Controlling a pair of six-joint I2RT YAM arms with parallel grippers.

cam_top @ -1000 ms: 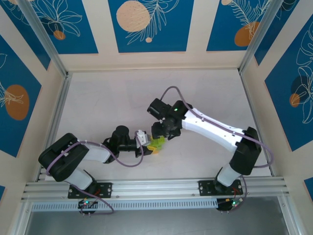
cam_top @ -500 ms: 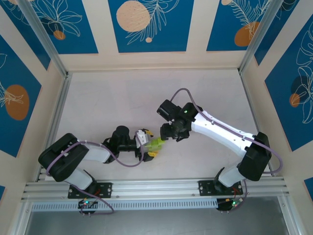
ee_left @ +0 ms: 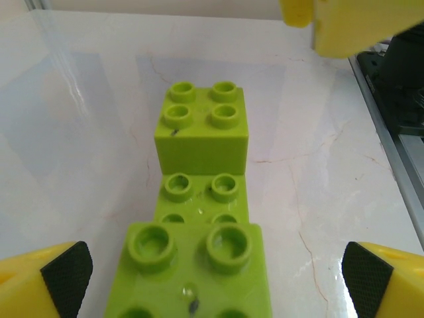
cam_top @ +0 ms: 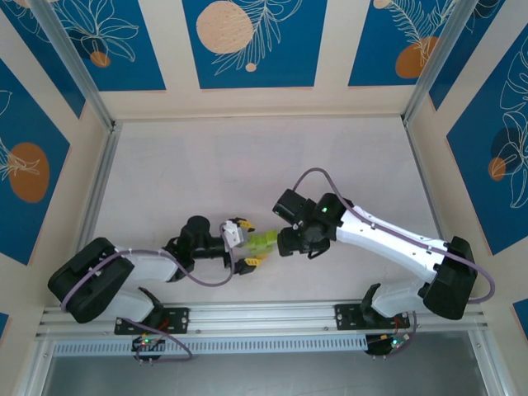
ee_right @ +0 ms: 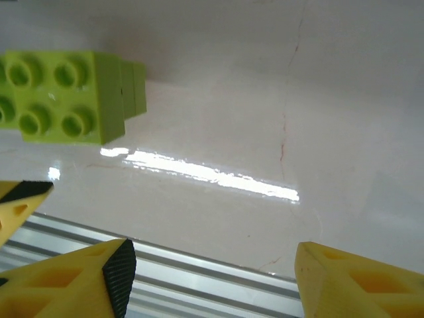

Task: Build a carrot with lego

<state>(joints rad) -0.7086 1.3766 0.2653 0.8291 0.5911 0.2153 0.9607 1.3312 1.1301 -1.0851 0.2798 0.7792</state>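
Top external view: the carrot (cam_top: pixel 264 242), a small cluster of lime-green bricks, lay on the white table (cam_top: pixel 206 165) near its front edge, between the two arms. The left gripper (cam_top: pixel 245 242) faced it from the left with jaws spread wide, one fingertip on either side of the cluster's near end. The right gripper (cam_top: pixel 282 241) sat just beside the cluster's opposite end; contact could not be confirmed from this angle.

Left wrist view: the carrot (ee_left: pixel 202 132) ran away from the camera as a stepped row of studded green bricks resting on the table. The left gripper's fingers (ee_left: pixel 56 275) stood well clear of the bricks on both sides, grasping nothing.

Right wrist view: the right gripper (ee_right: pixel 212 278) had its jaws apart with bare table between them, holding nothing. The carrot (ee_right: pixel 63 96) lay up and to the left of those fingers, apart from them.
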